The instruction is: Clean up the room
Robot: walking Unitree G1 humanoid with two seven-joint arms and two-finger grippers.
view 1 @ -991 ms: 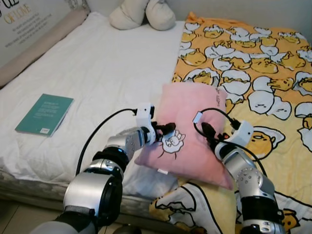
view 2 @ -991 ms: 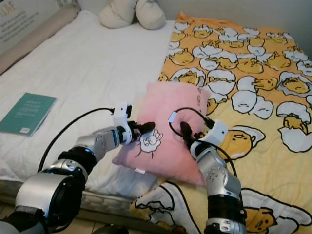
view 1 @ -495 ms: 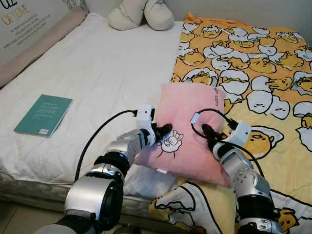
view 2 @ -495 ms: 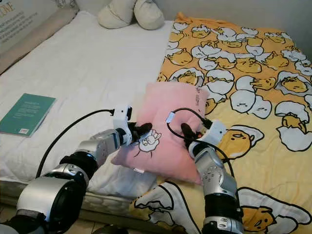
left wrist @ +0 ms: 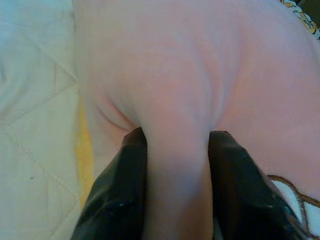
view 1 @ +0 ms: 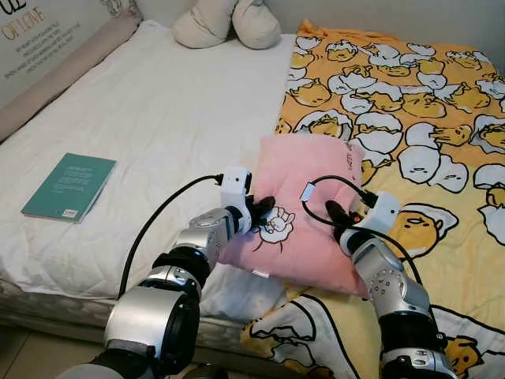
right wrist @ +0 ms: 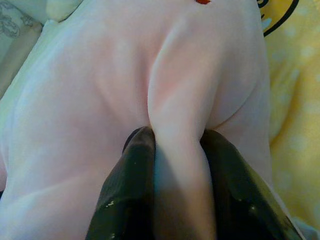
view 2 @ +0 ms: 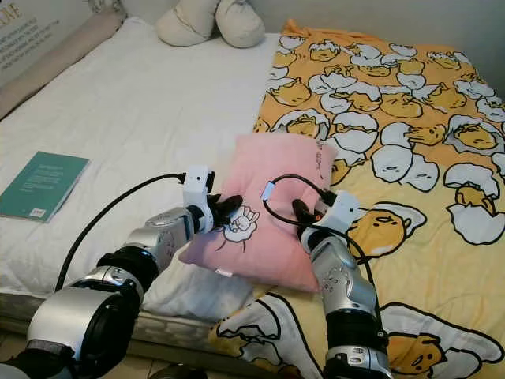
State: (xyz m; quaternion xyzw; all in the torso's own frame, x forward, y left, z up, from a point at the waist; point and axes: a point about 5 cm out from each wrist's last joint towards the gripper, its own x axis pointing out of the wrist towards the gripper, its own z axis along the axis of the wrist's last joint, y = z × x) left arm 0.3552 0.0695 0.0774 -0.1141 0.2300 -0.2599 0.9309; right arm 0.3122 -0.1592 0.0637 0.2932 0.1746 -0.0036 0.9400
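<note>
A pink pillow (view 1: 304,189) with a white cartoon print lies across the seam between the white sheet and the yellow egg-print blanket. My left gripper (view 1: 264,209) is shut on the pillow's left edge, near the print. My right gripper (view 1: 338,213) is shut on its right edge. In the left wrist view a fold of pink fabric (left wrist: 175,165) is pinched between the black fingers (left wrist: 122,185). The right wrist view likewise has a fold of pink fabric (right wrist: 175,165) between the black fingers (right wrist: 127,200). The pillow's near corner is lifted slightly off the bed.
A teal book (view 1: 69,185) lies on the white sheet (view 1: 158,118) near the bed's left front. Two cream cushions (view 1: 229,22) sit at the head of the bed. The yellow blanket (view 1: 418,110) covers the right half. A headboard panel (view 1: 47,55) runs along the left.
Both grippers have barely moved, and the pillow is in nearly the same place. The right gripper stayed nearly still with its edge. The grips are unchanged.
</note>
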